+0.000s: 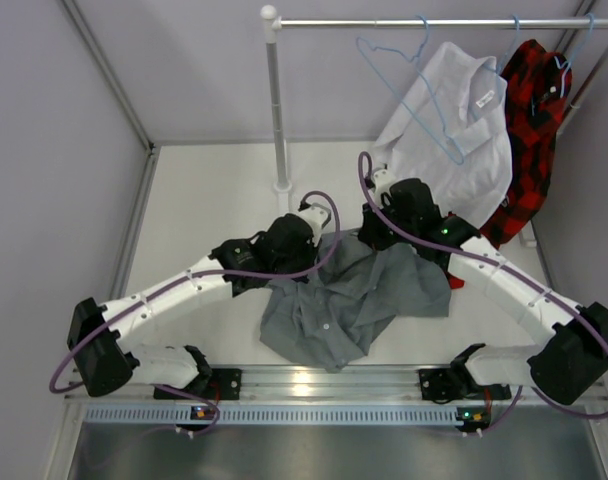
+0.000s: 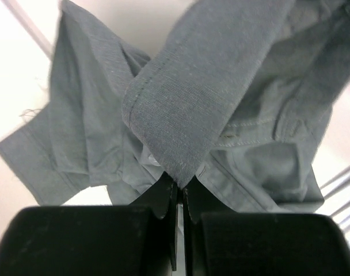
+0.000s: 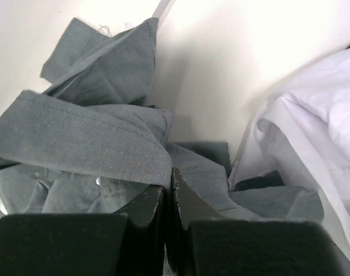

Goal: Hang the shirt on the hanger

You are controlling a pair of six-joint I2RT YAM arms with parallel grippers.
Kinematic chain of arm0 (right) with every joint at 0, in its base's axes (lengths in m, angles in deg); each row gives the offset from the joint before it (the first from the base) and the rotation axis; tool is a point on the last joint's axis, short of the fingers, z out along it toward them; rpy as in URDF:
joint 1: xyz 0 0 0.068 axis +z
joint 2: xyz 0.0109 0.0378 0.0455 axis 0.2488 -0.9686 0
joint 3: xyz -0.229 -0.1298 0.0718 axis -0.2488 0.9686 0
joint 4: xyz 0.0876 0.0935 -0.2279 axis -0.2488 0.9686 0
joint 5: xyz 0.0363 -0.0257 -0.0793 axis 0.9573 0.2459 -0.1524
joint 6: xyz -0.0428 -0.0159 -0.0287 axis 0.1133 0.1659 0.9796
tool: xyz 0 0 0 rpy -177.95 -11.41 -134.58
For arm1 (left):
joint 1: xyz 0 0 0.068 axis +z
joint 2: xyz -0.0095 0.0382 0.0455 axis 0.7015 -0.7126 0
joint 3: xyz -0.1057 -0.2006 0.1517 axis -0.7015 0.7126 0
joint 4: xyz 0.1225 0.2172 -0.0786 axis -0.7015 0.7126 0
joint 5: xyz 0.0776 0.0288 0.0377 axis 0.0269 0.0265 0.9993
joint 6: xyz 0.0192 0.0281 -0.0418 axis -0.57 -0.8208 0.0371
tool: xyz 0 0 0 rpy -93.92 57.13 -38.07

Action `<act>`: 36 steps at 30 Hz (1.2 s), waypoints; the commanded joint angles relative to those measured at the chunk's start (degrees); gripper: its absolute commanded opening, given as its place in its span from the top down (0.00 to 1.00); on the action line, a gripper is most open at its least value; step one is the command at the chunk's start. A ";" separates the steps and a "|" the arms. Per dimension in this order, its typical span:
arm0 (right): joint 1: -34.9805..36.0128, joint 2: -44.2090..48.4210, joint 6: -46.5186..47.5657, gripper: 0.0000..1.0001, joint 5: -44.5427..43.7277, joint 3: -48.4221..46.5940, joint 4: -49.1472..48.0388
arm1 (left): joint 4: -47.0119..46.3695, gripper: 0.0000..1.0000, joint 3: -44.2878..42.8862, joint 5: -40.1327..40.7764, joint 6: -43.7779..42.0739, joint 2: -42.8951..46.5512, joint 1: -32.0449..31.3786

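Observation:
The grey shirt (image 1: 354,300) lies crumpled on the table between the two arms. My left gripper (image 1: 319,238) is at its upper left edge. In the left wrist view the left gripper (image 2: 182,184) is shut on the tip of a folded, stitched band of the shirt (image 2: 209,86). My right gripper (image 1: 376,235) is at the shirt's upper right edge. In the right wrist view the right gripper (image 3: 169,181) is shut on a hemmed fold of the shirt (image 3: 77,138). The light-blue wire hanger (image 1: 412,100) hangs empty from the rail, above and behind both grippers.
A metal rail (image 1: 434,22) on a white post (image 1: 277,110) crosses the back. A white collared shirt (image 1: 464,130) and a red-and-black plaid shirt (image 1: 529,120) hang from it at the right. The white shirt (image 3: 313,132) hangs close beside my right gripper.

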 commanded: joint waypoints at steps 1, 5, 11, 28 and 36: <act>-0.84 1.78 0.05 0.99 -7.74 -3.01 2.25 | 7.03 1.00 -2.08 -8.06 -3.03 0.15 0.06; -0.84 1.87 1.11 1.00 -9.88 -3.28 3.40 | 8.26 1.00 -0.94 -7.21 -2.86 2.17 0.15; -0.84 1.69 1.46 0.98 -3.40 -3.46 2.61 | 10.46 1.00 -2.95 -2.20 -2.42 3.58 0.06; -6.98 9.87 3.39 0.13 0.05 -18.30 8.84 | 10.20 1.00 -5.94 3.61 -0.05 -0.64 3.75; -19.20 4.87 7.26 0.12 -3.11 -33.24 9.29 | 10.90 1.00 -5.60 2.38 -0.58 1.82 3.75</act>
